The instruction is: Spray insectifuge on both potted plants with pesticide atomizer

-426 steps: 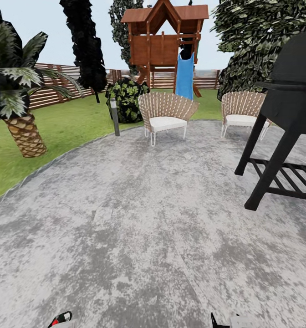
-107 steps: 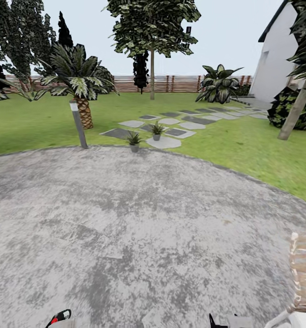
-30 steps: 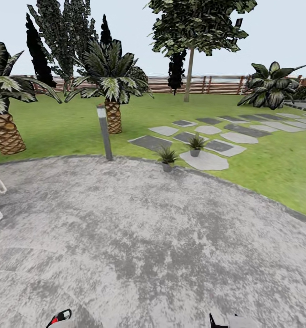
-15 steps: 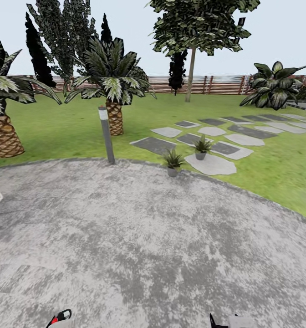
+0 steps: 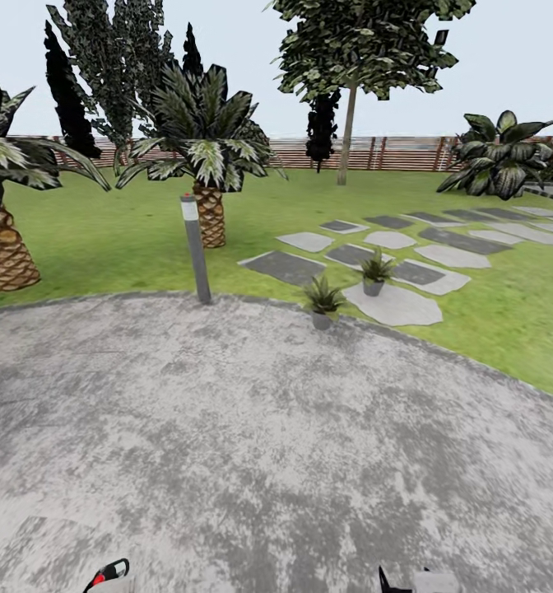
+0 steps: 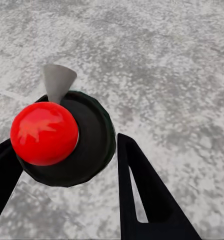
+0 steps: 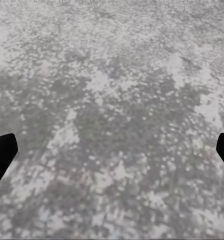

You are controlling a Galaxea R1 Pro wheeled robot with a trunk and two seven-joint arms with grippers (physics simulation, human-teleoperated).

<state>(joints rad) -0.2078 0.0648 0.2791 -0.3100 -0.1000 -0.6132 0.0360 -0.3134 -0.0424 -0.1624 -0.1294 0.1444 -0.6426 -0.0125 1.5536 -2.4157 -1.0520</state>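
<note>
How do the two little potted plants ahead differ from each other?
The nearer potted plant stands at the edge of the paved patio, while the farther potted plant stands among the stepping stones on the lawn. The nearer one appears further left and lower in the head view, the farther one further right and higher. Both are low green leaf rosettes in small grey pots, standing upright.

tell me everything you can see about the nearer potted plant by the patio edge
The nearer potted plant is a small low rosette of narrow pointed dark green leaves in a tiny grey pot. It stands upright at the rim of the grey patio, just where paving meets lawn. The lamp post stands apart to one side; the second potted plant sits beyond on a stepping stone. Nothing touches it.
</note>
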